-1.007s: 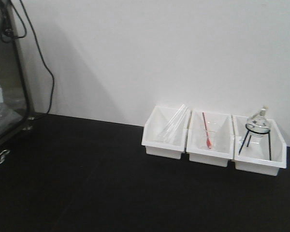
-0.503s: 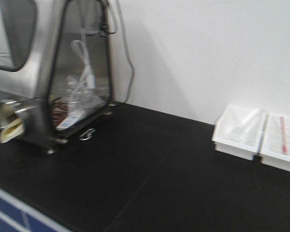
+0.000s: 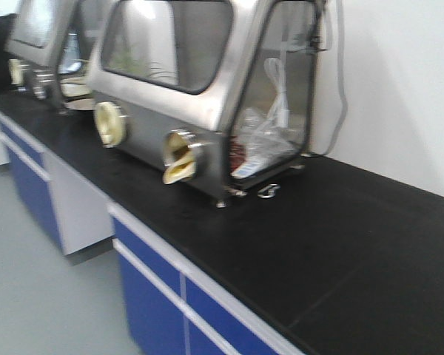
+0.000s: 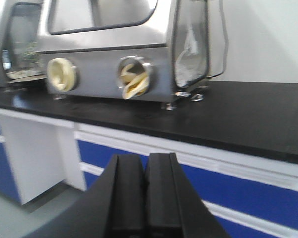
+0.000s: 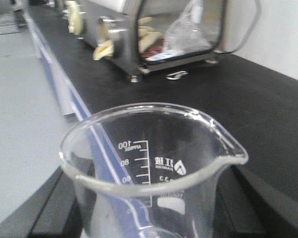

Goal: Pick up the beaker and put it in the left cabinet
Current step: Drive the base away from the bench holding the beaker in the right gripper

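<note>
Standing straight up, the beaker (image 5: 149, 168) is held by the right gripper (image 5: 154, 220), pinched low down between two black jaws. Its long side runs from 6 to 12 o'clock. The open mouth is on top, and the pouring lip is pointed to 3 o'clock. The left gripper (image 4: 145, 198) is seen with jaws pressed together. A steel box (image 3: 200, 81) is set on the black counter (image 3: 355, 222), at 12 o'clock from the beaker.

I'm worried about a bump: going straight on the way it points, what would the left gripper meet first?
The left gripper would likely meet the counter's blue front, just under the black top. The space before it looks open, but depth is unclear.
</note>
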You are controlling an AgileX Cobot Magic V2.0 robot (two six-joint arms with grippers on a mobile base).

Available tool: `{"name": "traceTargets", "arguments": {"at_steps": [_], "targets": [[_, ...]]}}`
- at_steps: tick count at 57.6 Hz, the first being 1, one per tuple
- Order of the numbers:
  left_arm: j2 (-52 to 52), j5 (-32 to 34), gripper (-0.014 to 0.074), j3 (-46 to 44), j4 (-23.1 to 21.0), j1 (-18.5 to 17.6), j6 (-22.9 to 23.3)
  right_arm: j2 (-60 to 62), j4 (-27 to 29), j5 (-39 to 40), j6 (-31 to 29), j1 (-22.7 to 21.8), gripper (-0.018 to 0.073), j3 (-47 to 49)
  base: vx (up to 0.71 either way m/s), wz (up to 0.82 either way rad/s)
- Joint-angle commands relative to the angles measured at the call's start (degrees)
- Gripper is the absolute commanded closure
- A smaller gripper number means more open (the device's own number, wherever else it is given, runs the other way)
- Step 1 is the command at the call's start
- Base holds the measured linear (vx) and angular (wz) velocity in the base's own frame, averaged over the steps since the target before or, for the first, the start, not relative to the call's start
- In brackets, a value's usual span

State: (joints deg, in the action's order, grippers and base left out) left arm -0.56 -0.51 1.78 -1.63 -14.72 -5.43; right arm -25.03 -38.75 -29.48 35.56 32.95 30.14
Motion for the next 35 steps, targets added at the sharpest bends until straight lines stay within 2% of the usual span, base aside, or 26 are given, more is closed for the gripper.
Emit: {"name": "traceTargets", "arguments": {"at_steps": [1, 35], "targets": [[-1.10, 4.80, 0.0595, 0.94, -0.47, -0.22, 0.19, -0.19, -2.28, 3.35, 0.06, -0.21, 0.0564, 1.69, -0.15, 0.63], [-1.10, 4.80, 0.0595, 0.94, -0.47, -0.22, 0.19, -0.19, -2.28, 3.35, 0.06, -0.21, 0.0564, 1.69, -0.07, 0.62]]}}
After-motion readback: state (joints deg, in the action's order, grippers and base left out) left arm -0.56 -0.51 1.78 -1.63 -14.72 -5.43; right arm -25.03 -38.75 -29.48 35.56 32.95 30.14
